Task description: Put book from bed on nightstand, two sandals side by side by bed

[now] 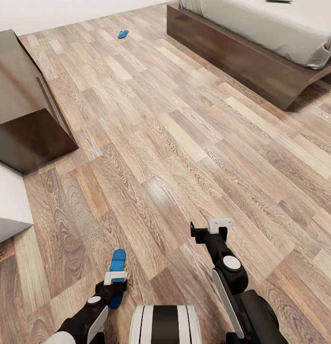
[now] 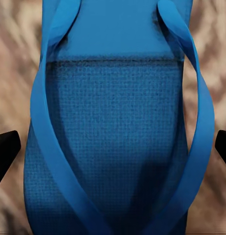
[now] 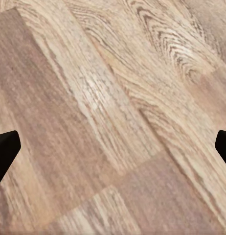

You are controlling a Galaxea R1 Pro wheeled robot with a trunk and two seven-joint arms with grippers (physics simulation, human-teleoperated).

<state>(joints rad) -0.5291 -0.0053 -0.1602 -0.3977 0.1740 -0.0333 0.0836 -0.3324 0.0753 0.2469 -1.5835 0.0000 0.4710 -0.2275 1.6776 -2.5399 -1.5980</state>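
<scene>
Right now my left gripper (image 2: 113,147) hangs spread wide straight above the near sandal (image 1: 117,267) on the floor, fingers straddling its long axis, far closer than my open, empty right gripper (image 1: 209,229).

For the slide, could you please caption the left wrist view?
Open left gripper poised directly above a blue sandal on the wood-plank floor.

The room is evenly and brightly lit, with no hard glare. A soft sheen lies on the wood-plank floor (image 1: 184,143), and a dark shadow sits under the bed (image 1: 261,62) frame at far right. Both wrist views are soft and slightly blurred; the near sandal (image 2: 113,147) shows coarse, grainy texture.
</scene>
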